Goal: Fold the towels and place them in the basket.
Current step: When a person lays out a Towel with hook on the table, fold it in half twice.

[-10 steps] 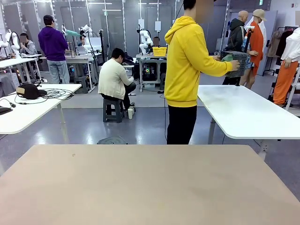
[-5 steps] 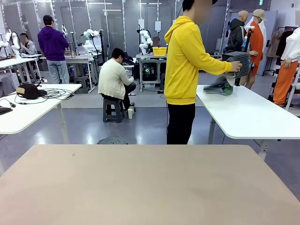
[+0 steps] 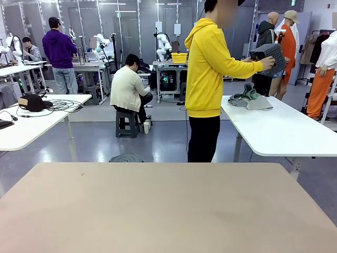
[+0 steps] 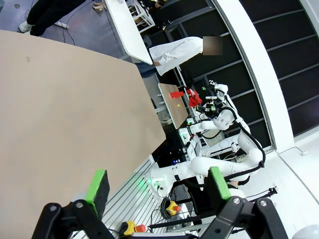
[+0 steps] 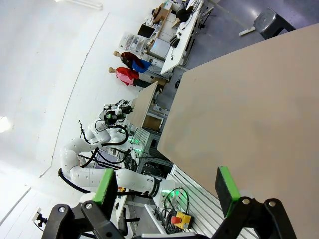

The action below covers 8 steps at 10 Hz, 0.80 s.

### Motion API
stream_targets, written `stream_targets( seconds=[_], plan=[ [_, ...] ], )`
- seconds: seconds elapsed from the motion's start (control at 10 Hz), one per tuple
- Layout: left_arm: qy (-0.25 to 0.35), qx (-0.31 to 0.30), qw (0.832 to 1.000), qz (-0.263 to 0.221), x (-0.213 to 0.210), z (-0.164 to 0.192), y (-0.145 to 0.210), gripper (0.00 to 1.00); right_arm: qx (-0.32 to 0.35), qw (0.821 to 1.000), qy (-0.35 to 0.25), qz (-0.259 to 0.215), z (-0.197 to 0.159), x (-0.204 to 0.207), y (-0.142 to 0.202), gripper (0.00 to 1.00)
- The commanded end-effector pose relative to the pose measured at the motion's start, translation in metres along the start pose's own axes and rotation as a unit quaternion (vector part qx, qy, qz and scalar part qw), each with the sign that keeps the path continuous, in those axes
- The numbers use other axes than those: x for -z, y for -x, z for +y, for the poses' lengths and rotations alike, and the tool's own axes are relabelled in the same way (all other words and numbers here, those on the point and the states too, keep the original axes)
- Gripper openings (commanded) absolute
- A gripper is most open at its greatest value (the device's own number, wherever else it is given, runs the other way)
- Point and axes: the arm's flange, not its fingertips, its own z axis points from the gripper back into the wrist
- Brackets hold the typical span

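Beyond my table, a person in a yellow hoodie holds the dark mesh basket [image 3: 269,57] tipped up over a white table [image 3: 274,129] at the right. The towels [image 3: 249,98], green and grey, lie in a loose heap on that white table just below the basket. My left gripper [image 4: 154,185] is open above the bare tan tabletop [image 4: 65,109] with nothing between its green pads. My right gripper [image 5: 169,185] is also open over the tan tabletop [image 5: 249,99], holding nothing.
My tan table [image 3: 163,205] spans the front view's foreground. Another white table [image 3: 31,124] with cables and a black bag stands at the left. A person sits on a stool [image 3: 128,124] farther back; others stand near benches behind.
The person tipped the basket and the towels fell out of it onto the white table. The basket is now raised and tilted. My grippers have not moved.
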Motion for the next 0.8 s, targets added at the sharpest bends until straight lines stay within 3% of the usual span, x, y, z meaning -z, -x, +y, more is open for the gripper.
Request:
stream_targets(
  seconds=[0.0,0.7],
  plan=[
    [0.002,0.003,1.0,0.003,-0.0005,0.001,0.0022,1.0,-0.011,1.0,-0.006,-0.004,0.0001,-0.0005,-0.0018,1.0],
    [0.002,0.003,1.0,0.003,-0.0005,0.001,0.0022,1.0,-0.011,1.0,-0.006,-0.004,0.0001,-0.0005,-0.0018,1.0]
  ],
)
